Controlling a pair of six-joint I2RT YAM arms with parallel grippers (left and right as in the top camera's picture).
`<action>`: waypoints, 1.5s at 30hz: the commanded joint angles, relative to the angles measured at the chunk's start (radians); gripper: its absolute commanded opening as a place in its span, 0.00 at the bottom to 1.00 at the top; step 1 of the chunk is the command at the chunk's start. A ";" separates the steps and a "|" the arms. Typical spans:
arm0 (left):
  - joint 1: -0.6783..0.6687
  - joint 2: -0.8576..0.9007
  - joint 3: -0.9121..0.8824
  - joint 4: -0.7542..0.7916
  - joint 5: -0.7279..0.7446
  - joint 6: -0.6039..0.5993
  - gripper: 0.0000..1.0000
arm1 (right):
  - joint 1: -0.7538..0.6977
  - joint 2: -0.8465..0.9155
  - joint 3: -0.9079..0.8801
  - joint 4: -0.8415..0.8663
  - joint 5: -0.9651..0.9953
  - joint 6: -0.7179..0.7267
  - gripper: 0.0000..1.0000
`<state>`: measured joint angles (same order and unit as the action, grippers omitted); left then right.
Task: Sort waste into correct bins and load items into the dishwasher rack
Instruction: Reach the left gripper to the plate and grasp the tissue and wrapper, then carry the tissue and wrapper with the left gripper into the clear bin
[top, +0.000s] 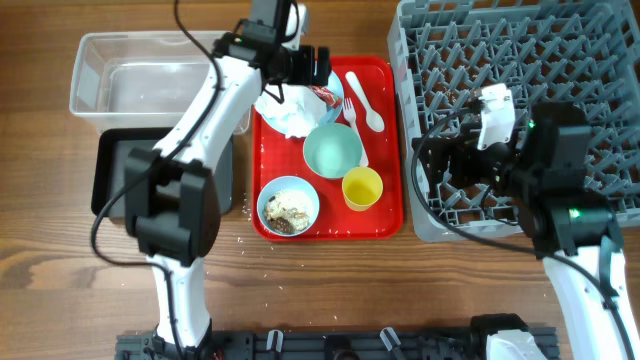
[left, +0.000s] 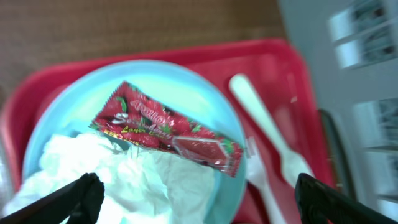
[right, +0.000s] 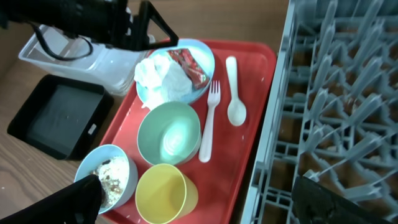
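Lab-style test setup, robot arms (top: 205, 110) over wooden table (top: 40, 280), staged red tray (top: 388, 150), grey dishwasher rack (top: 600, 60)

The left arm (top: 205, 120) and right arm (top: 575, 275) are both wearing glossy white link shells between chunky black joint housings, with thin black cables (top: 93, 232) looping alongside. A green light (top: 574, 213) is glowing on the right arm. The left end effector (left: 199, 199) and right end effector (right: 199, 205) are showing matte black fingers (left: 74, 199).

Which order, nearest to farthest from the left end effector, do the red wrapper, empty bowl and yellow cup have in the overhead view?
From the left end effector:
1. Red wrapper, right by it.
2. Empty bowl, middle of the red tray.
3. Yellow cup, tray's near right part.
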<state>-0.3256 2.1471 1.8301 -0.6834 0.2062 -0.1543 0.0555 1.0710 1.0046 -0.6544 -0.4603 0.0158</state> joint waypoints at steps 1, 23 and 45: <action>-0.002 0.054 0.022 -0.004 -0.041 -0.088 0.86 | 0.000 0.050 0.022 -0.011 -0.035 0.040 1.00; -0.025 0.163 0.034 0.005 -0.195 -0.299 0.04 | 0.000 0.087 0.022 -0.015 -0.035 0.040 1.00; 0.518 0.013 0.047 -0.197 -0.196 -0.303 0.35 | 0.000 0.087 0.022 -0.013 -0.035 0.040 1.00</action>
<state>0.1825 2.1223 1.8862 -0.8776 0.0051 -0.4557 0.0555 1.1549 1.0050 -0.6724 -0.4717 0.0483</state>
